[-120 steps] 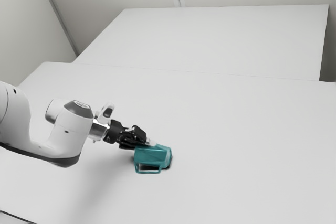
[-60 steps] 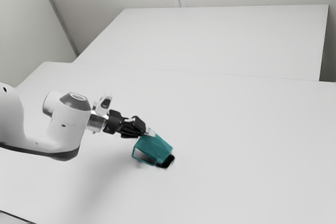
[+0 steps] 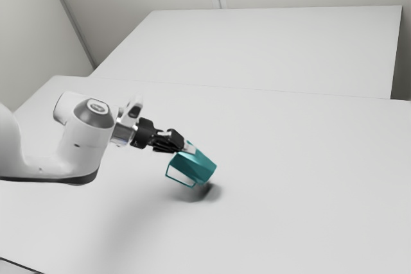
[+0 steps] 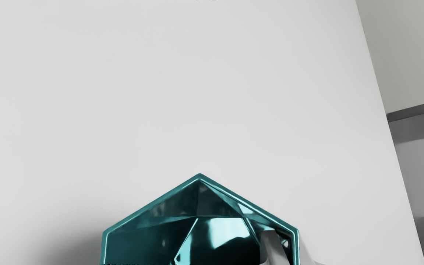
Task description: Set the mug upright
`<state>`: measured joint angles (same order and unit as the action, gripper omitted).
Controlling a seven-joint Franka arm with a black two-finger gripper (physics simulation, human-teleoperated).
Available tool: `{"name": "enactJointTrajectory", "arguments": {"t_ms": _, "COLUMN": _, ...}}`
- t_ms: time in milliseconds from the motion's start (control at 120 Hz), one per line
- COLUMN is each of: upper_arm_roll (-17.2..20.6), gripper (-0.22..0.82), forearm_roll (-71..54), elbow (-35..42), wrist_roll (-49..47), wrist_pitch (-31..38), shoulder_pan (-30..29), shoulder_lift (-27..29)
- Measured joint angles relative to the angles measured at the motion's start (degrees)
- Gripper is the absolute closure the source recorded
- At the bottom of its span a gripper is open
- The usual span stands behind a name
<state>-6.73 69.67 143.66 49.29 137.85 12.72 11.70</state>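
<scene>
The pincer pinches the mug at its rim. Glossy, it is likely stiff and slippery; grip clear of the handle.

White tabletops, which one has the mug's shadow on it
The nearer tabletop: the tilted teal mug casts its shadow there; the farther tabletop lies beyond the seam.

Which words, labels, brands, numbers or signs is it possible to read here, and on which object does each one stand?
No text is readable.
Oval mark on the grey cap of the arm: too small to read.
Mug: no lettering seen.
</scene>
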Motion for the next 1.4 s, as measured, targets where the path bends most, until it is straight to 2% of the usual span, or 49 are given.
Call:
{"name": "enactJointTrajectory", "arguments": {"t_ms": 400, "upper_arm_roll": 0.2, "gripper": 0.79, "forearm_roll": -40.4, "elbow": -6.7, "wrist_roll": -19.1, "wrist_pitch": 0.7, "shoulder_pan": -0.2, "shoulder_lift": 0.7}}
{"name": "enactJointTrajectory", "arguments": {"t_ms": 708, "upper_arm_roll": 0.2, "gripper": 0.79, "forearm_roll": -66.9, "elbow": -11.9, "wrist_roll": -35.1, "wrist_pitch": 0.6, "shoulder_pan": -0.4, "shoulder_lift": -5.2}}
{"name": "enactJointTrajectory", "arguments": {"t_ms": 1075, "upper_arm_roll": 0.1, "gripper": 0.79, "forearm_roll": -76.5, "elbow": -16.1, "wrist_roll": -49.5, "wrist_pitch": 0.7, "shoulder_pan": 0.1, "shoulder_lift": -12.6}}
{"name": "enactJointTrajectory", "arguments": {"t_ms": 1400, "upper_arm_roll": 0.1, "gripper": 0.79, "forearm_roll": -77.6, "elbow": -16.2, "wrist_roll": -57.4, "wrist_pitch": 0.8, "shoulder_pan": 0.3, "shoulder_lift": -14.4}}
